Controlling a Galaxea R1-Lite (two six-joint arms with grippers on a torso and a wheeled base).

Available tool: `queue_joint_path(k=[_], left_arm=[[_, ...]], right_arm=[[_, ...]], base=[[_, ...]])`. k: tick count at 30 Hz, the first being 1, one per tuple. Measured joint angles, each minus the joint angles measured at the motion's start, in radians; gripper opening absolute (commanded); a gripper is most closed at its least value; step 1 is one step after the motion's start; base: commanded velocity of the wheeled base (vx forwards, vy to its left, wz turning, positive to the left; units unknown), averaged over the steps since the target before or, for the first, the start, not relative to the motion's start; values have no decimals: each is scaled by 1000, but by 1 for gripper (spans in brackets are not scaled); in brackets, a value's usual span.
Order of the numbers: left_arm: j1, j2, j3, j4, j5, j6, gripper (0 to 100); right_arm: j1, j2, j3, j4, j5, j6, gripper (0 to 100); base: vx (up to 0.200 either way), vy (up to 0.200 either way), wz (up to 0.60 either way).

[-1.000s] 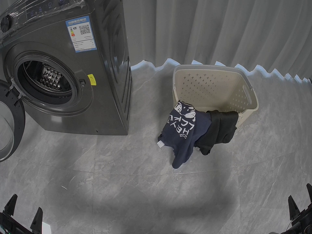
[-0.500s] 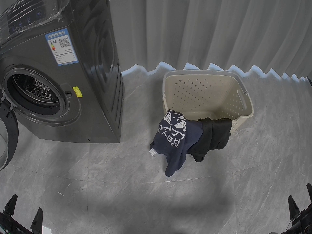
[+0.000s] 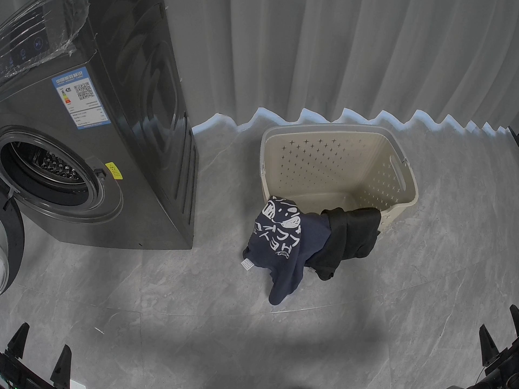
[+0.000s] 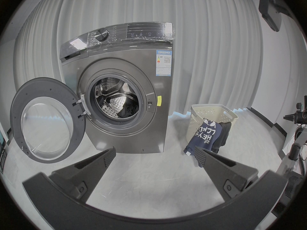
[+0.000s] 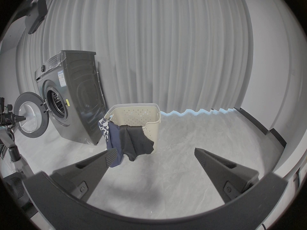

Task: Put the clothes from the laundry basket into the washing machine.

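The left gripper [image 3: 40, 352] at seven o'clock and the right gripper [image 3: 500, 333] at five are both spread and empty. At twelve, well apart, a cream perforated plastic laundry basket [image 3: 324, 158] has a navy printed T-shirt [image 3: 284, 239] and a black garment [image 3: 351, 233] draped over its near rim. The dark grey front-loading washing machine [image 3: 135, 136] stands open at ten. Pulling one garment may drag the overlapping other onto the floor [image 3: 216, 309].

Washing machine door [image 3: 13, 239] partly cut off (drum [image 4: 118, 101] contents unclear)

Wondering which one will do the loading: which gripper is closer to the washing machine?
Left. The left gripper hangs in front of the washing machine, on its side; the right gripper is far across, to the other side of the laundry basket.
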Motion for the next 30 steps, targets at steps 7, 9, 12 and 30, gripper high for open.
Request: queue_joint_path(k=[7,9,12,30], left_arm=[[0,1,0,0,-3,-2,100],[-1,1,0,0,-3,-3,100],[0,1,0,0,-3,-4,100],[1,1,0,0,0,-3,100]], right_arm=[[1,0,0,0,0,0,100],[0,0,0,0,0,0,100],[0,0,0,0,1,0,100],[-1,1,0,0,-5,0,100]], base=[[0,-86,0],[0,-200,0],[0,-200,0],[0,-144,0]])
